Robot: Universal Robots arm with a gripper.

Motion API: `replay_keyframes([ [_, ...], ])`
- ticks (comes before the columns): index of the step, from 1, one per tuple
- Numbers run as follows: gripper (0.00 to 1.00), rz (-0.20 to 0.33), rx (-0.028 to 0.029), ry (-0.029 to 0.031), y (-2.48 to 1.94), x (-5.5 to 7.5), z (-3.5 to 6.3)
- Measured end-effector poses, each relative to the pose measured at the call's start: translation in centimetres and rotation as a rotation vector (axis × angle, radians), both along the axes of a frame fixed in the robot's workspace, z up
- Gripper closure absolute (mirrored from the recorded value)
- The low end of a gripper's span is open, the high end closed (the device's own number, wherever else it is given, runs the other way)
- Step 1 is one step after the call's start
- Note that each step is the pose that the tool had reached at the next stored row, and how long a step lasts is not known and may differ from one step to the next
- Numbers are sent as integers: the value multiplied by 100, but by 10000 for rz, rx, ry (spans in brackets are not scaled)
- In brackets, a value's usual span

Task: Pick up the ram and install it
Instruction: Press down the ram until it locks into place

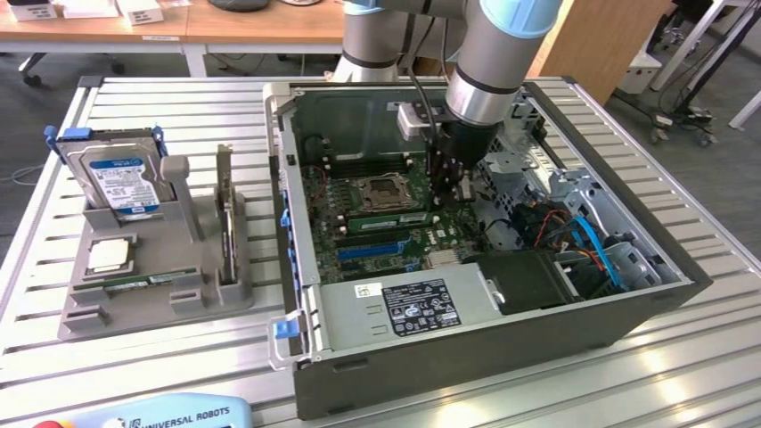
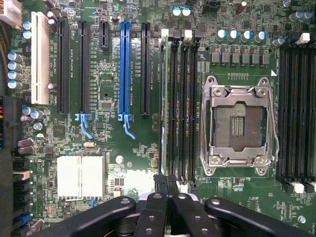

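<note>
The pincer [image 2: 168, 190] is clenched with nothing visibly between its fingertips, poised low inside the open computer case [image 1: 476, 357] right above the motherboard [image 2: 113, 148]. Directly ahead of it lies a bank of memory slots [image 2: 180, 108] beside the empty processor socket [image 2: 239, 123], where a ram stick [image 2: 173, 98] appears seated (long axis in line with the slots). Another ram [image 1: 149, 282] lies well apart in the grey holder [image 1: 155, 308] on the worktop [image 1: 48, 357].

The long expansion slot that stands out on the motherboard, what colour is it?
Blue. The long expansion slot stands among black slots, clearest in the wrist view.
</note>
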State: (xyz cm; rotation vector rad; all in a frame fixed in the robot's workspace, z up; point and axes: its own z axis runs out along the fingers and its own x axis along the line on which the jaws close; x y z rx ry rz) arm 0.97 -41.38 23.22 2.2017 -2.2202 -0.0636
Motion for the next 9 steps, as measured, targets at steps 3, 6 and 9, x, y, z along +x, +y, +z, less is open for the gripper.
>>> replay_keyframes([
  [3,90,1,-1,1,6,0,0],
  [6,90,0,-1,0,7,0,-13],
  [9,90,0,-3,-3,7,0,-25],
])
